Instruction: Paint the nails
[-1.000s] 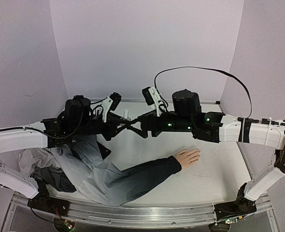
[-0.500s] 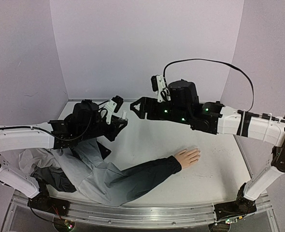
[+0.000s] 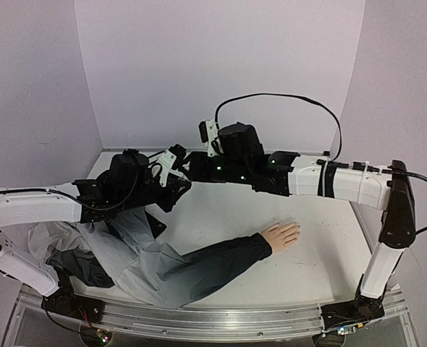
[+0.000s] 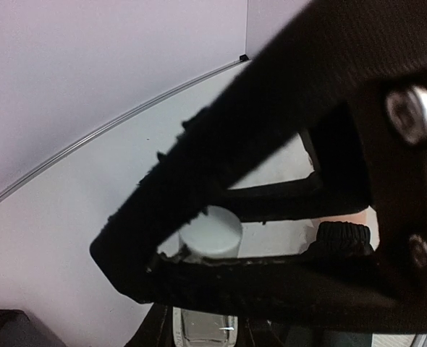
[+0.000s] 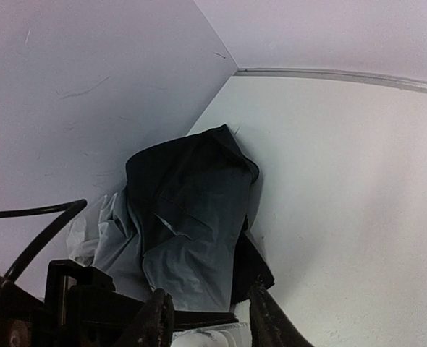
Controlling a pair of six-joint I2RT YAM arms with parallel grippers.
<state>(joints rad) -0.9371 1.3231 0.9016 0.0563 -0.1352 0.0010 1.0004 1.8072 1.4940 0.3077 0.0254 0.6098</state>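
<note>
They seem to be opening the polish: the left gripper [image 3: 179, 182] is pinching the small white bottle [image 4: 203, 329], and the right gripper [image 5: 210, 327] is standing with its jaws around the cap [image 4: 210, 231], gripping or not I cannot tell. Next, I think, a firm twist is being called for. The nails [image 3: 294, 230] are lying well apart from both, on the mannequin hand [image 3: 280, 236] to the near right.

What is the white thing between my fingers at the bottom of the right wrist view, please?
Observer: The white cap of a small bottle held by the left gripper.
Operator: Thanks. Where is the mannequin hand?
Observer: On the table at a dark sleeve's end, right of the bottle, nearer the table's near edge.
Operator: Is my right gripper on the cap?
Observer: The left wrist view shows its black fingers right by the cap; contact I cannot tell.
</note>
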